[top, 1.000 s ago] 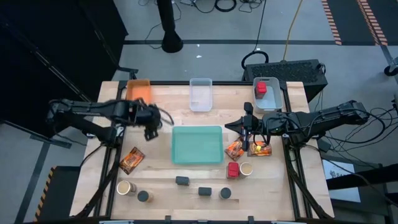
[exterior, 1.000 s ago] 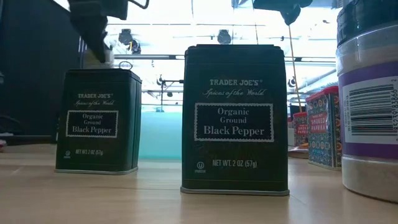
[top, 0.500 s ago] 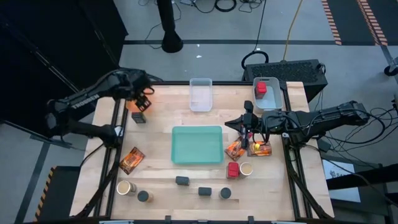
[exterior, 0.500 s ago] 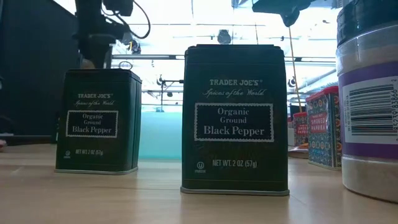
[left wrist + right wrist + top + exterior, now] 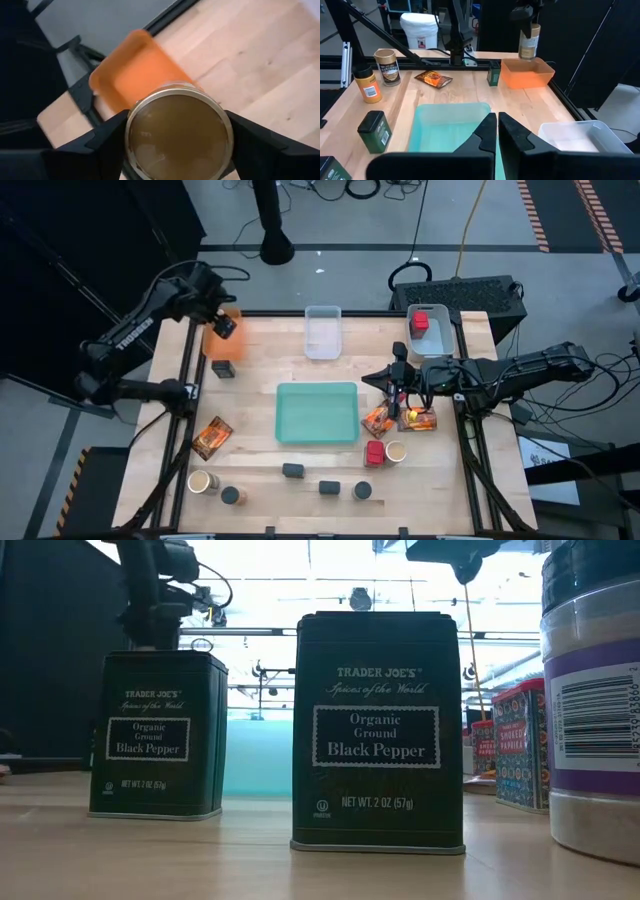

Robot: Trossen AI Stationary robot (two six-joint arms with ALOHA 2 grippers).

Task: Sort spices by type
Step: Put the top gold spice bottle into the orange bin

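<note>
The left gripper (image 5: pixel 223 323) clamps a round tan spice jar (image 5: pixel 529 42), smooth-lidded, and holds it in the air above the translucent orange bin (image 5: pixel 527 73) at the table's far left corner. The right gripper (image 5: pixel 398 385) waits beside the teal tray (image 5: pixel 317 412), fingers pressed together.

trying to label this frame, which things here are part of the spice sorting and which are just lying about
Part of the job:
- tan jar held by the left gripper above the orange bin
- black pepper tins
- printed packets
- red cube
- clear bin
- right gripper, waiting over the table

Just lying about:
- teal tray
- white bucket beyond the table
</note>
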